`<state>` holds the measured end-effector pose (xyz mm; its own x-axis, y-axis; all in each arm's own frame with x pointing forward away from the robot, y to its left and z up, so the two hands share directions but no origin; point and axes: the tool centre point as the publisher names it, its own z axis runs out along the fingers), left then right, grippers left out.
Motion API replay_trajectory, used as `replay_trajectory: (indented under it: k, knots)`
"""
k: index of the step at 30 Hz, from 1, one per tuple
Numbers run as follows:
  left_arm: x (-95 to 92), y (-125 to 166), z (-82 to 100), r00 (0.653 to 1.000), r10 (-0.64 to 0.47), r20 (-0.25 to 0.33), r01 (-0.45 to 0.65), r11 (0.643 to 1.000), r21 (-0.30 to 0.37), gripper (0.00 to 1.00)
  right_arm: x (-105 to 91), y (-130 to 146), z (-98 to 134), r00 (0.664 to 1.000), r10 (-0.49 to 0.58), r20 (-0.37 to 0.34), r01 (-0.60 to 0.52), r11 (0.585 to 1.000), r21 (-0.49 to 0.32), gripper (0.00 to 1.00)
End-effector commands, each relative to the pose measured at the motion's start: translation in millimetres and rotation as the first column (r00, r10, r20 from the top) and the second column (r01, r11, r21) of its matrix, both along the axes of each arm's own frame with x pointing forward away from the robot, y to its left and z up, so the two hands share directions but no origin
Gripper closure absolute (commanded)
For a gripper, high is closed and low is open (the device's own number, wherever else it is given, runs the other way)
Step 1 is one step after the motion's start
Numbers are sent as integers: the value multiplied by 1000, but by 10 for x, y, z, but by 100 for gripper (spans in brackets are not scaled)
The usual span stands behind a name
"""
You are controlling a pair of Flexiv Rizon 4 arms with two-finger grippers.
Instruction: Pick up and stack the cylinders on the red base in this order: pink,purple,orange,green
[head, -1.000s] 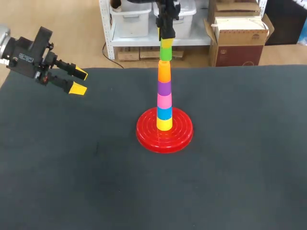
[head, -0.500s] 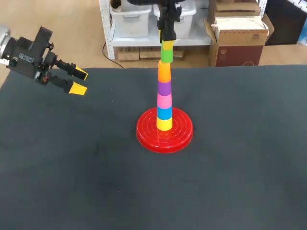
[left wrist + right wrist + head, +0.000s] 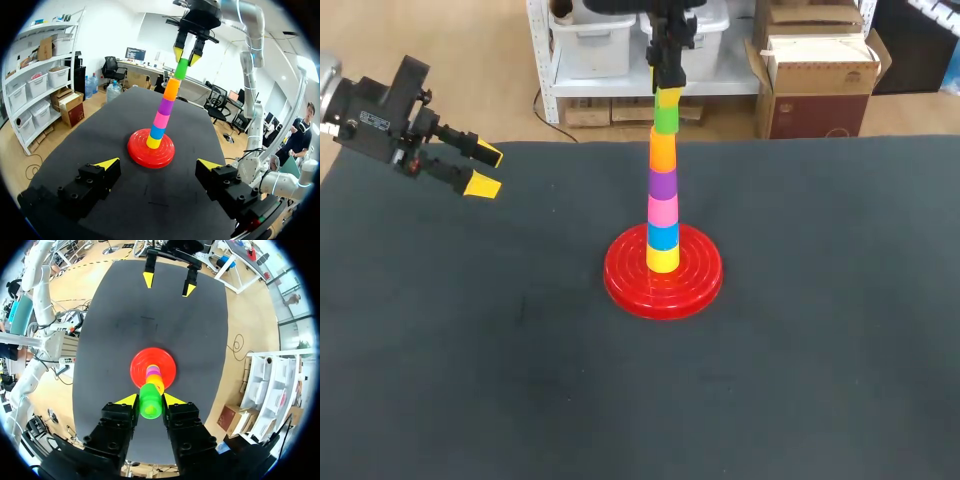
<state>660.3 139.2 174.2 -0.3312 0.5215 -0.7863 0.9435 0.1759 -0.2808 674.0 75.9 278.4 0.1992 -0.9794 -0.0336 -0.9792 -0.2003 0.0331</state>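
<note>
Dark counter (image 3: 820, 380) carries one red base (image 3: 620, 280) at its middle, well apart from every edge. On the base stands a single column of six cylinders, each but the top one seated on the one below. From the bottom they are one yellow cylinder (image 3: 662, 259), one blue cylinder (image 3: 663, 236), one pink cylinder (image 3: 663, 211), one purple cylinder (image 3: 663, 184), one orange cylinder (image 3: 663, 150) and one green cylinder (image 3: 665, 119) on top. Farther off, over the far left corner, hangs the left arm (image 3: 380, 100). The left jaws are released, with nothing between their two yellow tips. Above the column, the right arm (image 3: 668, 40) points straight down. The right jaws are grasping the green cylinder, one yellow tip on each side of its upper part.
</note>
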Motion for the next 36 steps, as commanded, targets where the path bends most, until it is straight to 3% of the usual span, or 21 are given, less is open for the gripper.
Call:
replay_trajectory:
  k: [1, 36]
  knots:
    - [17, 9, -9, 1000, -5, -1, 5, 1000, -2, 0, 43, 14, -21, 1000, 3, -12, -3, 1000, -1, 100]
    - [17, 9, -9, 1000, -5, -1, 5, 1000, -2, 0, 83, 61, -126, 999, 32, -39, -32, 999, 5, 100]
